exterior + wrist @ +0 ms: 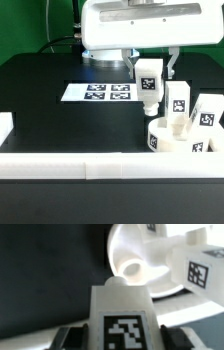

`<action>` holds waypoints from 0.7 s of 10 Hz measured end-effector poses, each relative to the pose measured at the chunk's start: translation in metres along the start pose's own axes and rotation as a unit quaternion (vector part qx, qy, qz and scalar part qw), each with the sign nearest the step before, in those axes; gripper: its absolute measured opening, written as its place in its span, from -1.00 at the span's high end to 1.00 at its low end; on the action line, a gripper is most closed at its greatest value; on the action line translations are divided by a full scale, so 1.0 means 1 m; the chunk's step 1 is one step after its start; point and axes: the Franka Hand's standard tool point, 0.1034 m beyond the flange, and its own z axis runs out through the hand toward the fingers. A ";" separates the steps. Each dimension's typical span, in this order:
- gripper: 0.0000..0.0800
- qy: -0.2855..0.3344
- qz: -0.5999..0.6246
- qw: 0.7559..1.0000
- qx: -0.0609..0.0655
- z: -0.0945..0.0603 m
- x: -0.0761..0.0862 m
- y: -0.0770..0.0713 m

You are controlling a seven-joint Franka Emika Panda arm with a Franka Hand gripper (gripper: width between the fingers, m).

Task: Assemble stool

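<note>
The round white seat [170,137] lies at the exterior view's right, near the front rail. One tagged white leg [179,103] stands on it, and another leg [209,114] stands on it further right. My gripper [149,88] is shut on a third tagged leg [149,84] and holds it upright above the seat's left rim. In the wrist view this leg [125,308] sits between my fingers [68,338], its rounded tip just over a socket hole [132,269] in the seat [135,246].
The marker board [100,92] lies flat on the black table left of the gripper. A long white rail [70,164] runs along the front edge. A white block [5,128] sits at the far left.
</note>
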 end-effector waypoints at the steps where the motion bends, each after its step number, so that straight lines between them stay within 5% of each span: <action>1: 0.16 0.014 -0.008 1.000 0.002 0.005 0.000 -0.008; 7: 0.16 0.001 -0.014 1.000 -0.003 0.015 -0.014 -0.007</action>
